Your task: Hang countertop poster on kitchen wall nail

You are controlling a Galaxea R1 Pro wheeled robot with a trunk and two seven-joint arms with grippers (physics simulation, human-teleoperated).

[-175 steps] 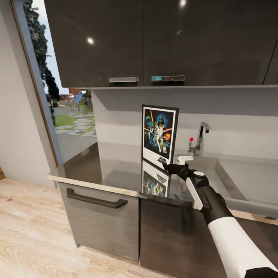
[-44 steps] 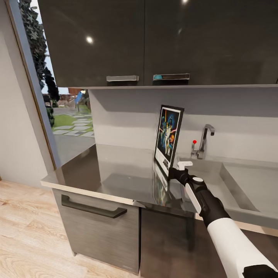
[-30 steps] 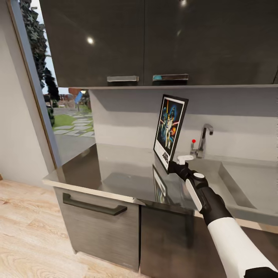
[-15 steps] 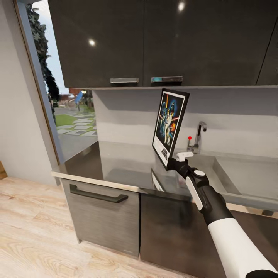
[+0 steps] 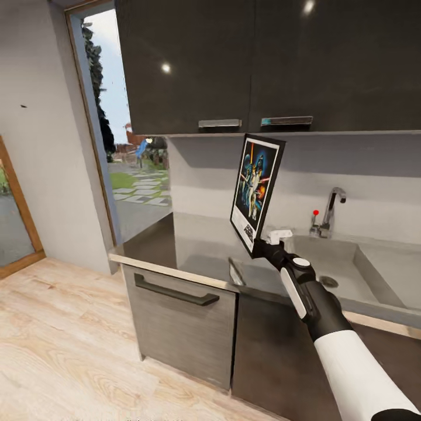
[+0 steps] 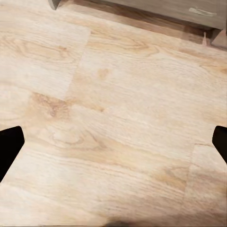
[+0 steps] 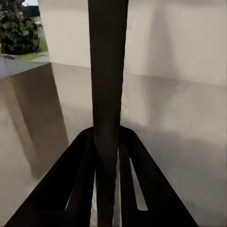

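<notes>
Jaws of the right gripper (image 5: 261, 248) are clamping the lower edge of the poster (image 5: 255, 193), which is rising upright above them, clear of the kitchen countertop (image 5: 193, 248) (in the right wrist view its dark edge (image 7: 108, 94) is running straight up between the fingers). Pickup is judged done; hanging is remaining. One small dark dot, probably a wall nail (image 5: 23, 106), is showing on the light wall well off to the jaws' left. Beyond the jaws, the sink basin (image 5: 345, 275) is holding nothing visible. Left gripper fingers (image 6: 9, 146) are standing wide apart over wooden floor (image 6: 113, 109).
</notes>
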